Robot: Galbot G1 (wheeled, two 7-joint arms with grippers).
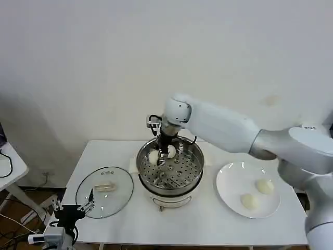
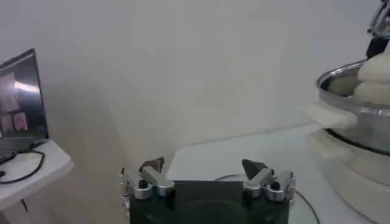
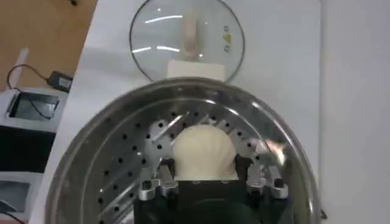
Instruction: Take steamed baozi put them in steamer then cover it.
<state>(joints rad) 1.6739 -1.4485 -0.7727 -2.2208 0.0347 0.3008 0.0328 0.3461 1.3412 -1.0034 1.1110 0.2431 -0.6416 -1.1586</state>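
Note:
The steamer [image 1: 179, 174] stands mid-table, its perforated tray [image 3: 116, 173] showing in the right wrist view. My right gripper [image 1: 162, 155] reaches down into it, shut on a cream-white baozi [image 3: 204, 152] held just over the tray. A second baozi [image 1: 154, 157] lies in the steamer beside it. Two more baozi [image 1: 265, 186] [image 1: 249, 200] rest on the white plate [image 1: 234, 179] to the right. The glass lid [image 1: 104, 191] lies flat to the steamer's left. My left gripper [image 1: 82, 209] hangs open at the table's front left corner, near the lid.
A small side table [image 1: 9, 165] with a cable stands left of the work table. A laptop [image 2: 21, 100] sits on it. The steamer's side and pale handle [image 2: 329, 115] are to one side of the left gripper [image 2: 207, 169]. The wall is close behind.

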